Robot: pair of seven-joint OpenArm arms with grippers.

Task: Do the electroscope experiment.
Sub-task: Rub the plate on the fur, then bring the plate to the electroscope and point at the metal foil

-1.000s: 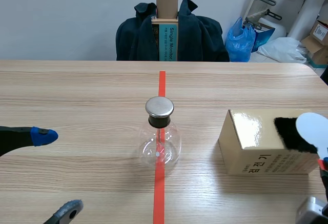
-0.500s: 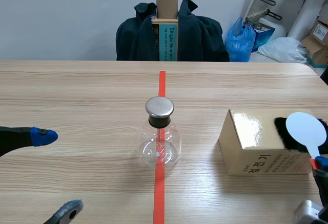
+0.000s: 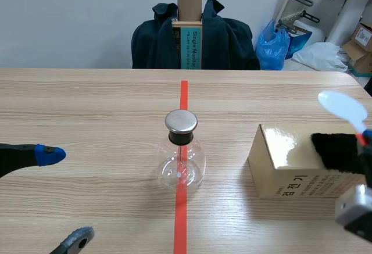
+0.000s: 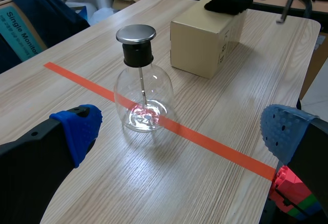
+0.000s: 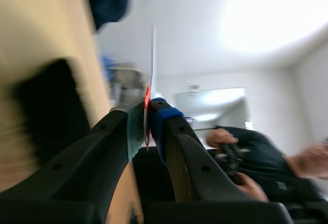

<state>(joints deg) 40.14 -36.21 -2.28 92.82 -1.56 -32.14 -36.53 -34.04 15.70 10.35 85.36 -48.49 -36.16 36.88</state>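
The electroscope (image 3: 181, 155), a clear glass flask with a metal cap and a thin rod inside, stands on the red tape line at the table's middle. In the left wrist view the electroscope (image 4: 140, 83) is ahead of my open left gripper (image 4: 179, 126), whose fingers are wide apart. My left gripper (image 3: 64, 199) is held well above the table at the left. A white paddle (image 3: 343, 107) with a red handle is held tilted above a black cloth (image 3: 340, 151) on a tan box (image 3: 293, 164). My right gripper (image 5: 147, 108) is shut on the paddle's handle, and the thin white paddle (image 5: 152, 60) shows edge-on.
A chair draped with a dark jacket (image 3: 195, 39) and a cardboard box stands behind the table's far edge. Bags and boxes (image 3: 325, 45) lie at the back right. A seated person (image 5: 251, 157) shows in the right wrist view.
My right gripper has risen and tipped, lifting the white paddle from in front of the black cloth to above it. The left arm and the flask have not moved.
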